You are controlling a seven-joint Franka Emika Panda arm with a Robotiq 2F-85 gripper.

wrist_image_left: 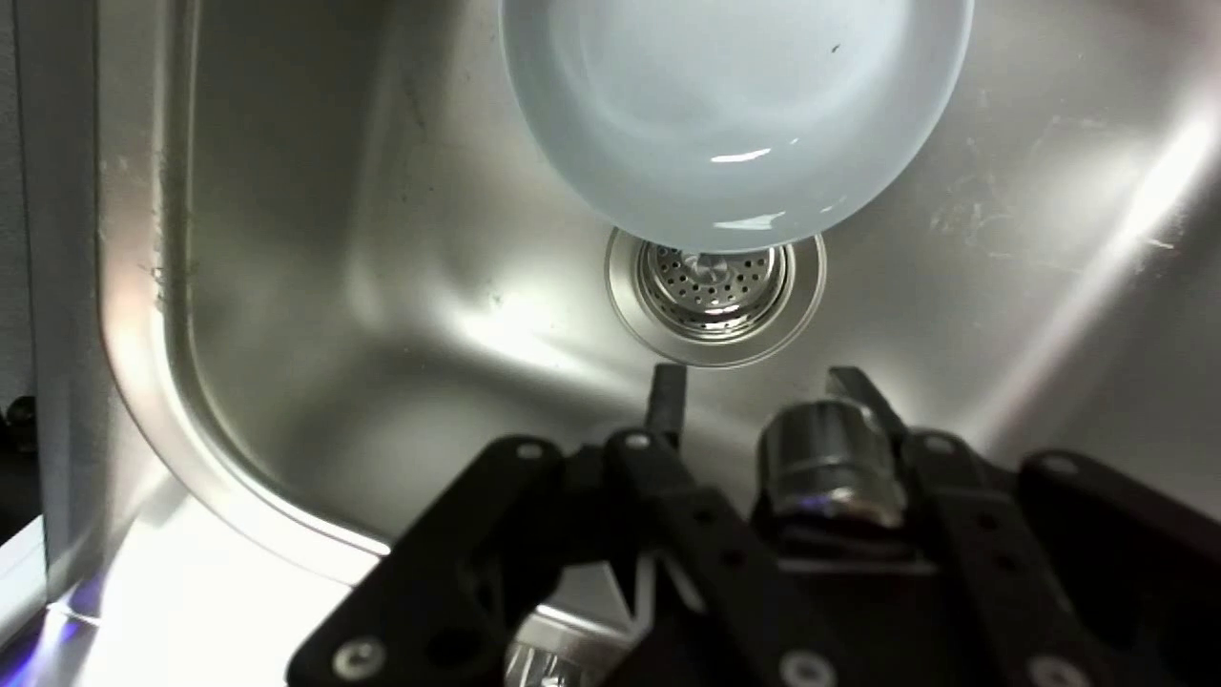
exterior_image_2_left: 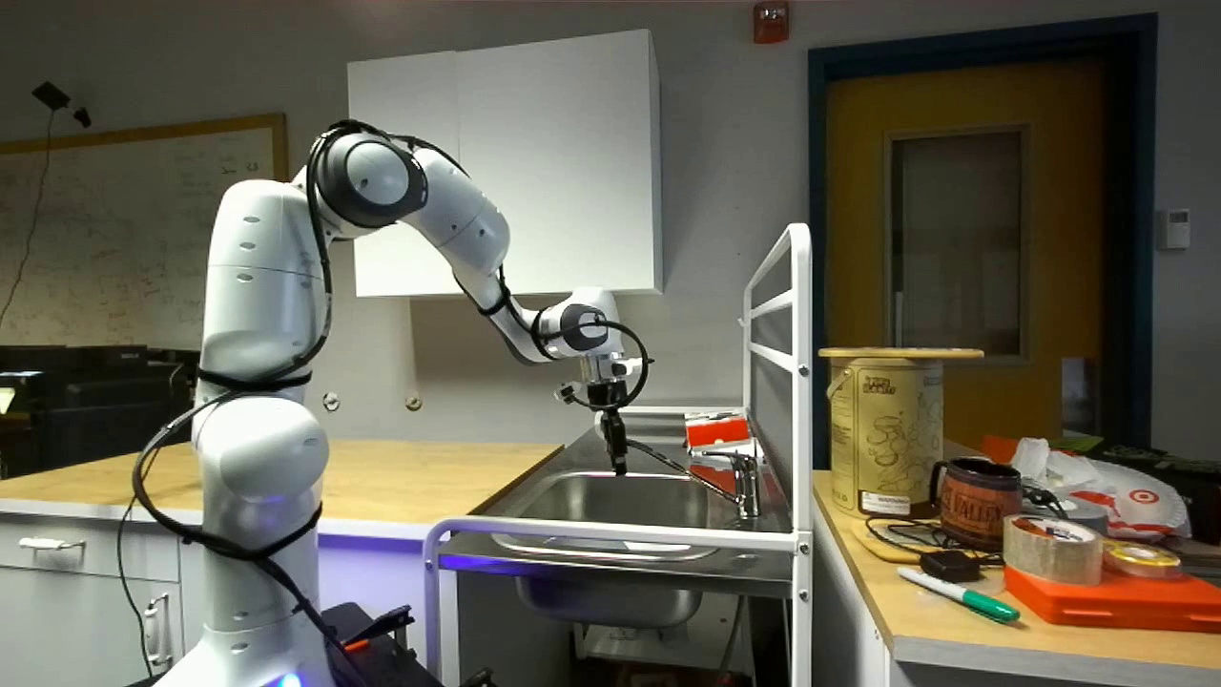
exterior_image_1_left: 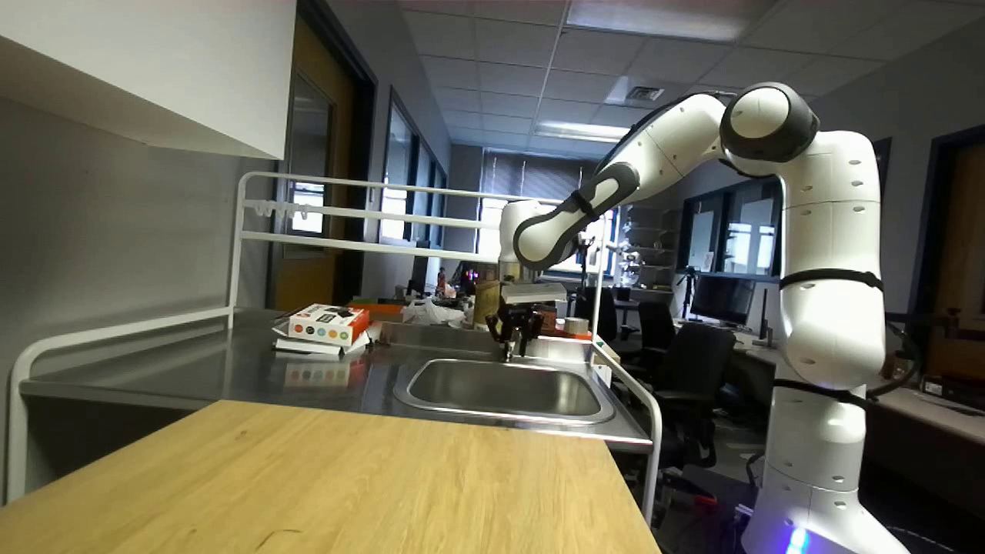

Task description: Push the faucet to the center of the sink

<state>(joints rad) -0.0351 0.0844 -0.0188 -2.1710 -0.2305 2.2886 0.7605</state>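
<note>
The chrome faucet [exterior_image_2_left: 748, 485] stands at the sink's edge in an exterior view, and its long spout slants up toward my gripper. In the wrist view the spout's end [wrist_image_left: 828, 463] lies between my fingers, close to or touching the right finger; I cannot tell which. The steel sink [exterior_image_1_left: 419, 394] also shows in an exterior view [exterior_image_2_left: 558, 506] and in the wrist view [wrist_image_left: 286, 239]. My gripper [wrist_image_left: 758, 382] points down over the basin with its fingers apart. It also shows in both exterior views [exterior_image_1_left: 514, 331] [exterior_image_2_left: 618, 468]. It partly hides the faucet.
A pale bowl [wrist_image_left: 734, 124] sits in the basin, partly over the drain [wrist_image_left: 715, 296]. A white rack frame [exterior_image_2_left: 799, 382] stands beside the sink. A red and white box [exterior_image_1_left: 327, 323] lies on the steel counter. A wooden countertop [exterior_image_1_left: 346, 477] adjoins the sink.
</note>
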